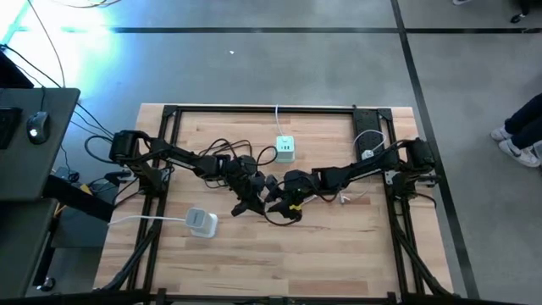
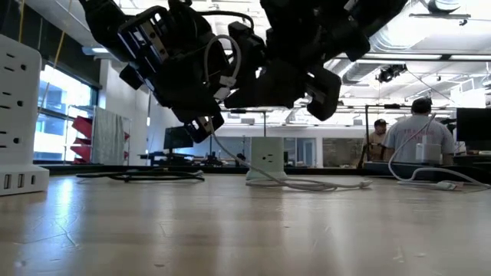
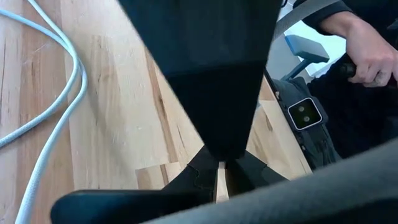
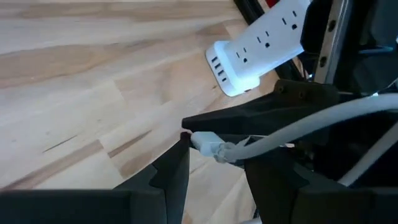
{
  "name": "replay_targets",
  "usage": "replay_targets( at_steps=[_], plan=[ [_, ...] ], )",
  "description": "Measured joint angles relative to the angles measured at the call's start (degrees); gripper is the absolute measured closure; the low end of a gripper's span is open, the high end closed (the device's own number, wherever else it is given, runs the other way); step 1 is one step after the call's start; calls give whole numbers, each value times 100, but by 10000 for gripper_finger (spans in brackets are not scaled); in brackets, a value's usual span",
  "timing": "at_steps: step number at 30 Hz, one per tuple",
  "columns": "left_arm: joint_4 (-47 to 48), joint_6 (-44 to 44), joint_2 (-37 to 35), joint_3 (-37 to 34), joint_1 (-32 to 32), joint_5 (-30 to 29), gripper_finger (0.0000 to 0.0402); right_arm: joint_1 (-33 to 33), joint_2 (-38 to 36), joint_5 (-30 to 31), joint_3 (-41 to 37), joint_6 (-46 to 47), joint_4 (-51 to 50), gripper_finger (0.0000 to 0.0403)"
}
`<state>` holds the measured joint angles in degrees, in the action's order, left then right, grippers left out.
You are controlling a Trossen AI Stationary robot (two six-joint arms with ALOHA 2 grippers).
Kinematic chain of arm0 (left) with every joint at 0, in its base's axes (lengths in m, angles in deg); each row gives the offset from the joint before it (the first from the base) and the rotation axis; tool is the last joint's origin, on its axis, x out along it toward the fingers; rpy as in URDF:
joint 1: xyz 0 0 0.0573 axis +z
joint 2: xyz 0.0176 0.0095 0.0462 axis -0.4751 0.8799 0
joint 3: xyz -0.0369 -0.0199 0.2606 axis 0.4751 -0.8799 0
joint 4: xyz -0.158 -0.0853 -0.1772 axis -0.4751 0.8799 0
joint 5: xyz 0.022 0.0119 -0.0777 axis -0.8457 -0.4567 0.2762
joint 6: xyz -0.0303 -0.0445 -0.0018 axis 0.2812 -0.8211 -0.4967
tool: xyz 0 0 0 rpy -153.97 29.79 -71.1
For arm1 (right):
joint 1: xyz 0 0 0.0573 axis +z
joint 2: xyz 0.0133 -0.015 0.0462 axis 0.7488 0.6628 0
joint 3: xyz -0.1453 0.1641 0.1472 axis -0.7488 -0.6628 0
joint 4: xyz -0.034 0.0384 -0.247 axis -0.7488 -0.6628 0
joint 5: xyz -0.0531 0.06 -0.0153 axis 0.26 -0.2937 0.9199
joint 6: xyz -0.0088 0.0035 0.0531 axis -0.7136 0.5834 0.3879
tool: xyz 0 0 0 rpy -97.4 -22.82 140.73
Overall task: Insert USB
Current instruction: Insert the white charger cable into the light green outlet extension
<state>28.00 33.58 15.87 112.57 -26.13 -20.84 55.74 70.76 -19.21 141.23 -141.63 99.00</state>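
Observation:
A white USB plug [image 4: 206, 144] on a pale cable [image 4: 311, 121] hangs above the wooden table [image 1: 339, 254] at mid-table. My right gripper [image 4: 214, 158] has it between its fingers. My left gripper [image 3: 219, 169] is shut and meets the right one from the table's left; its tip [image 4: 186, 126] shows just above the plug's nose. Both hang clear of the table [image 2: 245, 84]. A white power strip [image 4: 258, 46] stands upright near the left front [image 1: 201, 222], its USB ports [image 4: 219, 67] at the lower end. My right gripper has the plug's white body [image 4: 211, 148] in the gap between its two fingers, near their free ends. The plug lies across the gap, lifted clear of the table, and its cable trails off toward the table's right. My left gripper: I cannot tell whether its shut tip touches the plug's nose.
A white-green socket cube [image 1: 285, 148] stands at the far centre with black cables [image 1: 224, 148] beside it. Another white cable lies at the far right [image 1: 368, 152]. Black frame rails [image 1: 161, 186] run along both sides. A person's hand [image 3: 373, 59] shows beyond the table.

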Motion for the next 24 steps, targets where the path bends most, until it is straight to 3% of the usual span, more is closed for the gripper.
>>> replay_targets(
  at_steps=[24],
  plan=[
    [23,2,2,0,0,-79,401,150,-4,341,2,-13,-83,270]
  ],
)
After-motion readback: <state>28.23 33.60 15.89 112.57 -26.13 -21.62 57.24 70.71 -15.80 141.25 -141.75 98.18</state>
